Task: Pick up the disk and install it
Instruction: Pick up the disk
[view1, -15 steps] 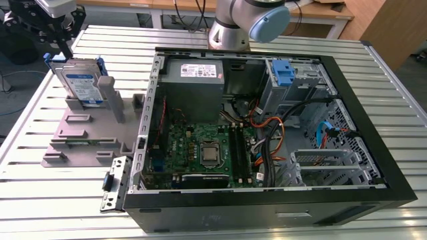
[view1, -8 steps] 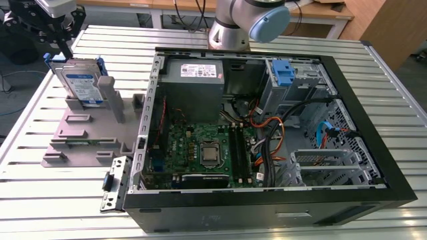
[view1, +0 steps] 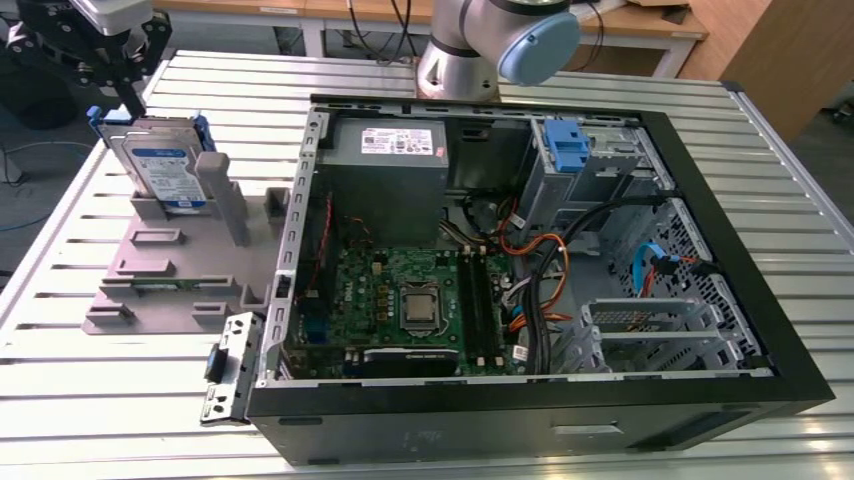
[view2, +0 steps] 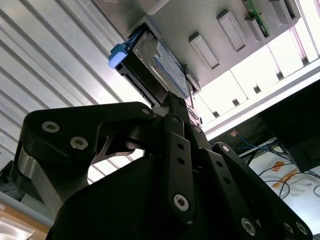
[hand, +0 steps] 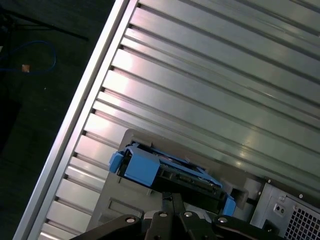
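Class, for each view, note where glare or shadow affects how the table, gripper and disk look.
Exterior view: even light, soft sheen on the table, computer case interior dimmer. First wrist view: bright glare streaks along the table ribs. Second wrist view: the gripper is a dark mass against washed-out white beside the disk.

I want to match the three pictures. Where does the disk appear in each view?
Exterior view: the disk stands upright in the grey holder, at the exterior view's left.
Second wrist view: the disk is just beyond the gripper.
First wrist view: edge-on, also just beyond the gripper.
Shared landmark: the ribbed table.
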